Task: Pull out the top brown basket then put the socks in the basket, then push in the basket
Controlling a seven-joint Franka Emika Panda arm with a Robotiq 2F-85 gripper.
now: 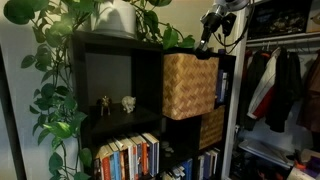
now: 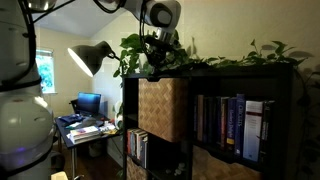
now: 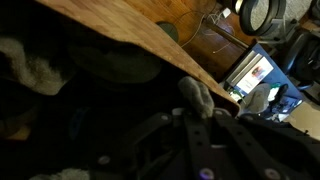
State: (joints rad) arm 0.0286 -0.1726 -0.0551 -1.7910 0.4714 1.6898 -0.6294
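The top brown basket [image 1: 188, 85] stands drawn partway out of the upper cubby of the bookshelf [image 1: 100, 70]. Its woven front juts past the shelf's front edge in both exterior views. The hand [image 1: 207, 45] hangs just above the basket, close to the front edge of the shelf's top board, with its fingers pressed together. The wrist view is dark. A grey lump [image 3: 197, 95] that looks soft sits near the fingertips there. It may be a sock, but I cannot tell whether it is pinched. A darker basket [image 1: 212, 128] sits in the shelf's cubby below and to the right. Two small figurines [image 1: 116, 102] stand in the upper cubby beside the basket's cubby. Books [image 1: 128, 158] fill the shelf's lower row, and a leafy plant [image 1: 60, 60] on top of the shelf trails down its side.
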